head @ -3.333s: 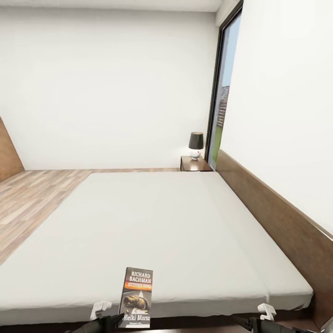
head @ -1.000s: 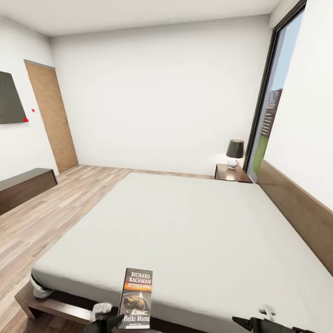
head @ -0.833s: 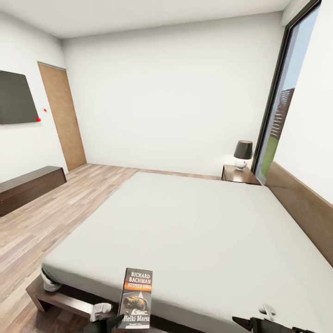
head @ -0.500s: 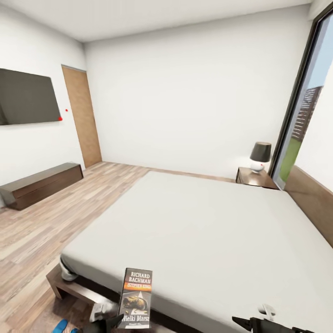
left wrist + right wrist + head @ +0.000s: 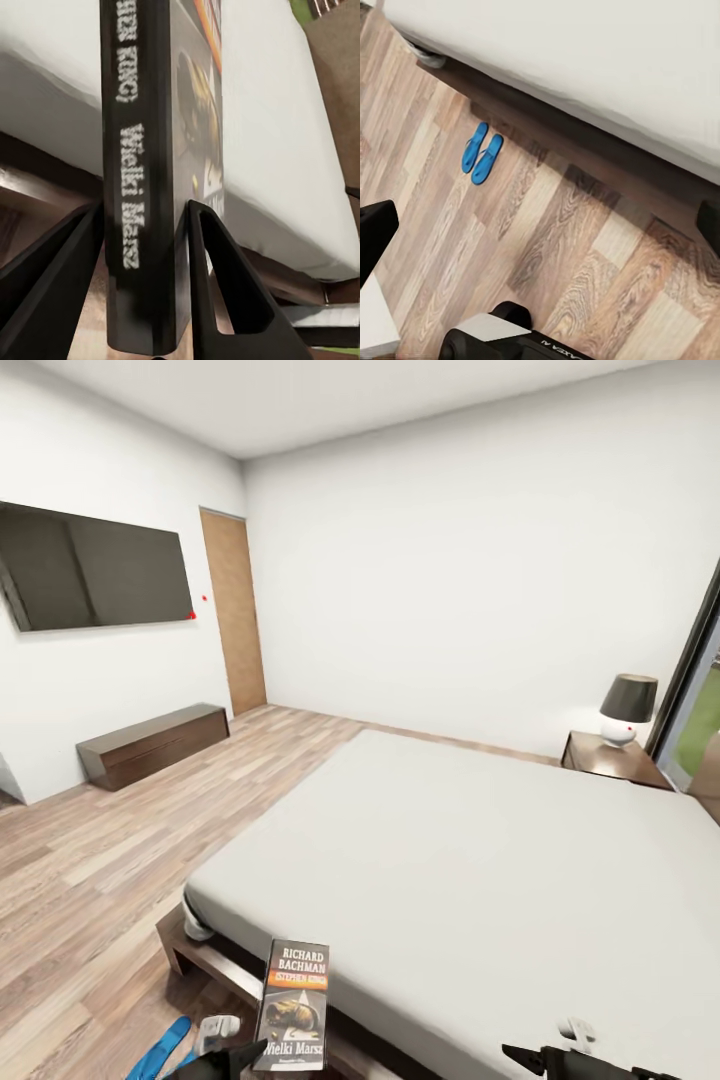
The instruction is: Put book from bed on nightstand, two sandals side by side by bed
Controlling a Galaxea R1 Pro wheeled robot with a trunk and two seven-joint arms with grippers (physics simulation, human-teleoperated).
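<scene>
My left gripper (image 5: 142, 300) is shut on the book (image 5: 139, 150), a dark paperback whose spine sits between the two black fingers (image 5: 225, 292). In the head view the book (image 5: 295, 1005) stands upright over the bed's near corner, with the left gripper (image 5: 235, 1052) just below it. The bed (image 5: 480, 860) has a light-grey mattress on a dark frame. A nightstand (image 5: 612, 758) stands at its far side. Both blue sandals (image 5: 482, 154) lie side by side on the floor beside the bed (image 5: 622, 67); one sandal (image 5: 160, 1050) also peeks in low in the head view. My right gripper (image 5: 540, 225) is open and holds nothing.
A dark-shaded lamp (image 5: 625, 710) stands on the nightstand. A long low dresser (image 5: 155, 743) sits against the left wall under a wall television (image 5: 95, 565), with a wooden door (image 5: 235, 610) beyond. Wood-plank floor (image 5: 110, 880) stretches left of the bed.
The camera has swung left, so television, door and dresser came into view and the window slid off right. A blue sandal now shows at the bottom. The book stays in my left gripper.
</scene>
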